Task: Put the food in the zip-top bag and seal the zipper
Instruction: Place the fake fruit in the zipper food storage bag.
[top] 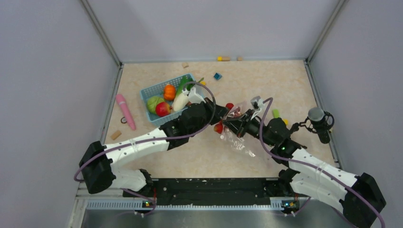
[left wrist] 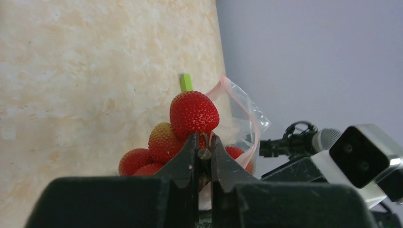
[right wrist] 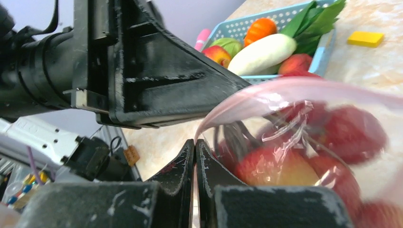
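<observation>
My left gripper (left wrist: 204, 138) is shut on the stem of the bunch of red-yellow strawberries (left wrist: 194, 114) and holds it at the mouth of the clear zip-top bag (left wrist: 249, 121). The pale pink zipper (left wrist: 240, 102) arches beside the bunch. My right gripper (right wrist: 195, 142) is shut on the zipper edge (right wrist: 266, 92) and holds the mouth up. Through the bag's film (right wrist: 342, 114) the strawberries (right wrist: 275, 166) show red and blurred. In the top view both grippers meet mid-table, left (top: 222, 118) and right (top: 236, 122), with the bag (top: 240, 145) trailing toward me.
The blue basket (top: 148, 92) at back left holds the white radish (top: 180, 100), orange fruit (top: 169, 91), green fruit (top: 154, 103), red fruit (top: 163, 109) and leafy greens (right wrist: 313, 19). A pink stick (top: 126, 111) lies left of it. A black stand (top: 321, 119) is at right.
</observation>
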Controlling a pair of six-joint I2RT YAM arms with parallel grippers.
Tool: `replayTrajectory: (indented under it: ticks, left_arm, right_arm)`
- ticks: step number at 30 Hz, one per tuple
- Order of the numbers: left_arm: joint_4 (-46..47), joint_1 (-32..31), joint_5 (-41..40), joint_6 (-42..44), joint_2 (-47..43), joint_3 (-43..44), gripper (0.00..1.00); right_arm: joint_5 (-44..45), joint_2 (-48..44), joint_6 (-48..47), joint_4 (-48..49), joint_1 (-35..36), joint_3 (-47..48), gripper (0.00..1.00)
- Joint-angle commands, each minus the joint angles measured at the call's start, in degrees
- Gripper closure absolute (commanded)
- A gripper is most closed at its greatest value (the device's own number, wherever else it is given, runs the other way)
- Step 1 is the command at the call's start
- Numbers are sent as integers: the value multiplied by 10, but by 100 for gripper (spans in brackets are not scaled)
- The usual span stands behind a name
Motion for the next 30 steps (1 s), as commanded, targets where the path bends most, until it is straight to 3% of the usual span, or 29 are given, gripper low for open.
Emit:
replayTrajectory:
  ticks: [1,5,10,12,14,18,22,28,30]
  left_arm:
    - [79,-3,107,109,11,19,100]
    - [81,-2,114,152,-3,7,100]
    - [123,-1,117,196,-45,-38,100]
    - [144,-1,134,219,-60,-54,100]
    - [153,-1,149,233,-71,-62,100]
    - [177,-1,228,276,-71,-65,100]
    - [201,-1,302,288,-43,-60,100]
    - [223,-1,373,295,-6,-41,100]
    - [232,-1,378,297,-1,-40,100]
  right_arm:
    - [-91,4,-16,17,6,41,100]
    - [-154,-12,-31,-37,6,49,100]
    - [-64,-46,-48,-169,6,59,100]
    - [-29,-59,-52,-216,6,69,92]
    - [-15,-71,-49,-266,6,86,74]
    - [-14,-104,-21,-334,6,108,52]
    - [13,-130,12,-405,6,135,44]
    - [199,-125,66,-592,6,221,40]
    - [217,-118,70,-623,6,243,40]
